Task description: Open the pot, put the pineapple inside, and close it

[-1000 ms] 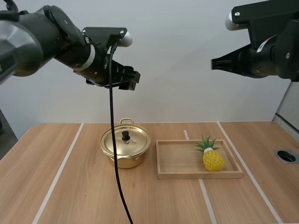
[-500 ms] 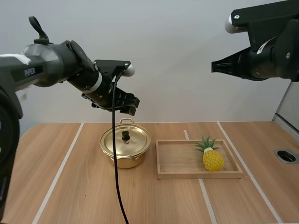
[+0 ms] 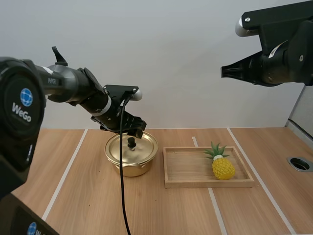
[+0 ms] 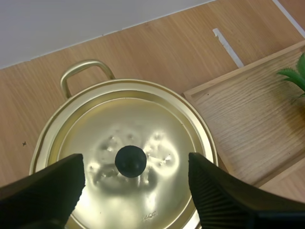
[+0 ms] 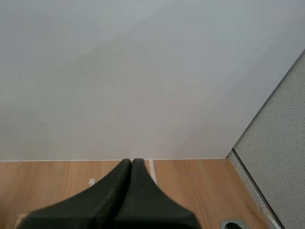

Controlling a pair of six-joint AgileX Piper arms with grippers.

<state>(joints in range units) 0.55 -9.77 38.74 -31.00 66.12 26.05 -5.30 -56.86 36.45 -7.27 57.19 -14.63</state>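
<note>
Pot-opening scene on a wooden counter (image 3: 78, 196), read from left to right.

At the left, the left claw (image 3: 133, 130) hovers just above a gold pot (image 3: 131, 164). Its two black fingers stand wide apart and hold nothing. The pot's lid (image 4: 143, 195) is on and sits level. In the left wrist view the small black knob (image 4: 130, 161) at the lid's centre lies between the two fingers. It is a little closer to the left finger than to the right one. How far the fingertips are above the knob cannot be told.

Just to the right of the pot lies a shallow wooden tray (image 3: 186, 169). The pineapple (image 3: 222, 166) rests at the tray's right end, leaves pointing up and left, well apart from the pot.

At the far right, the right claw (image 3: 224, 68) is held high above the counter. Its fingers are pressed together into one dark wedge, gripping nothing.

The step in hand is most likely taking hold of the lid. To do it well, the left claw should shift slightly so the knob sits midway between the fingers. It should then sink straight down until the fingertips flank the knob, and only then close. The knob is small and round, so an off-centre pinch could slip or tip the lid. A straight upward lift, then setting the lid on bare counter left of the pot, would keep the pineapple's path free.
</note>
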